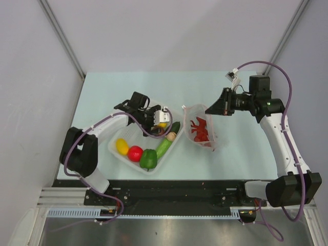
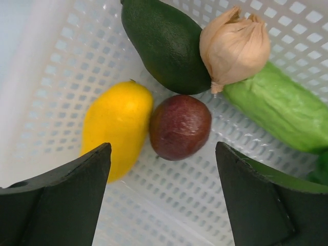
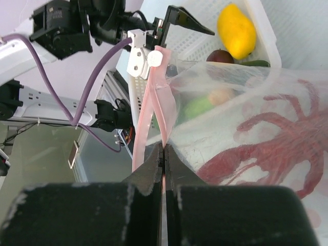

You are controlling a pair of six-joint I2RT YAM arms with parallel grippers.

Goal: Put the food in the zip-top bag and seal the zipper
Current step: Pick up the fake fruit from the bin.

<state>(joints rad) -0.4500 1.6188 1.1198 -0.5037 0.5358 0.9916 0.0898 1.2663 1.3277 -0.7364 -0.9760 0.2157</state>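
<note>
The clear zip-top bag [image 1: 202, 134] lies right of the basket with the red lobster [image 1: 199, 129] inside it. My right gripper [image 1: 212, 108] is shut on the bag's pink zipper strip [image 3: 154, 87], gripper [image 3: 163, 149], and holds the mouth edge up; the lobster [image 3: 266, 143] shows through the plastic. My left gripper [image 1: 155, 118] is open and empty above the basket's far end. In the left wrist view the gripper [image 2: 163, 154] hangs just short of the dark plum [image 2: 179, 126], with a yellow piece [image 2: 118, 128], the beige bulb [image 2: 233, 46] and the cucumber [image 2: 279, 110] around it.
The white mesh basket [image 1: 130, 161] also holds a second yellow piece [image 1: 122, 146], the red tomato [image 1: 135, 153], the green pepper [image 1: 148, 159] and a dark green avocado-like piece [image 2: 164, 43]. The table's near edge runs just below the basket.
</note>
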